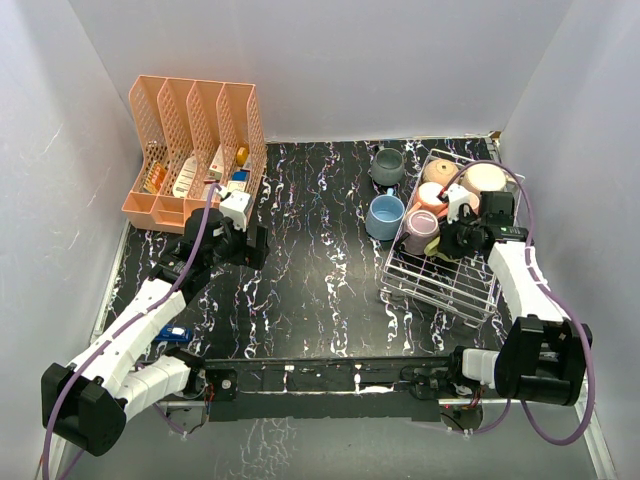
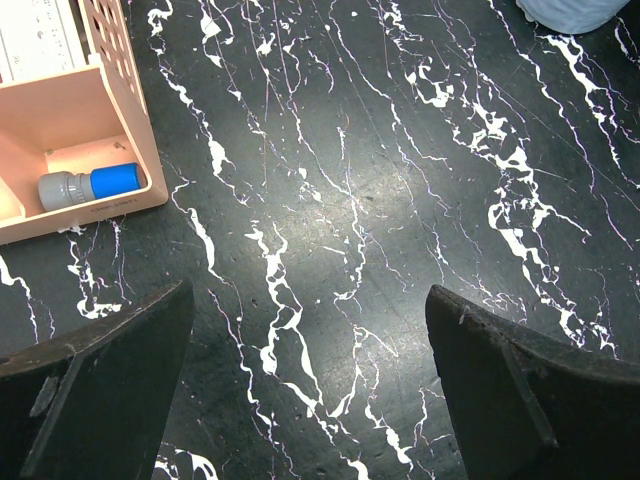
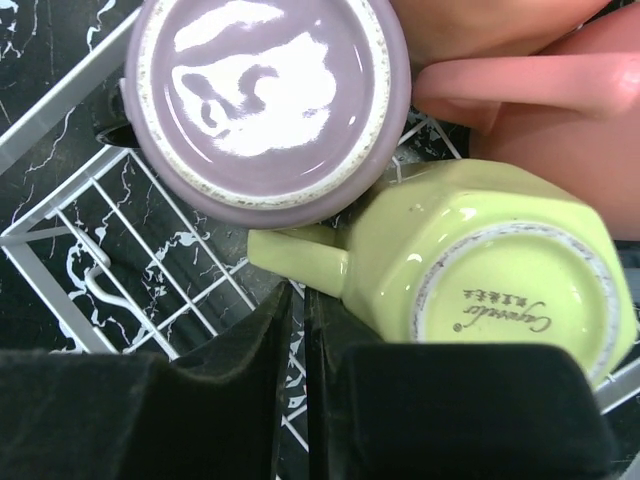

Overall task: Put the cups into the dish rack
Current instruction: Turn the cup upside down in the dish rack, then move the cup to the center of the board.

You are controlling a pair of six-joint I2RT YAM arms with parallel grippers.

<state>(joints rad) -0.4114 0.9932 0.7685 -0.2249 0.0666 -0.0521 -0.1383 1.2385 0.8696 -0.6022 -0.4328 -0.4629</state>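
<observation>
Right wrist view: the right gripper [image 3: 302,298] has its jaws drawn almost together, with only a thin slit between the dark fingers and nothing visible in it. Just past the fingertips lies the handle of the yellow-green mug [image 3: 500,270]. It points toward the tips, close to them but not clamped as far as can be seen. That mug sits upside down in the dish rack [image 3: 65,90], its stamped base facing the camera. Beyond it and to the left, the mauve mug [image 3: 265,100] is also upside down, touching or nearly touching the yellow-green one. A pink mug [image 3: 540,90] presses in from the far right, its handle above the yellow-green body.

From the top external view, the right arm reaches over the middle of the rack. A tan mug [image 1: 440,170] and a pale cream mug [image 1: 487,178] sit at the rack's far end. Outside the rack on its left, the light blue mug [image 1: 385,215] stands upright just beside the wires, and the grey mug [image 1: 388,166] is behind it on the table [image 1: 320,290].

The left gripper [image 2: 310,390] is spread wide over bare marbled table, well apart from every mug. It is near the peach organizer [image 2: 70,130], whose open tray holds a blue-and-grey tube [image 2: 90,185].
</observation>
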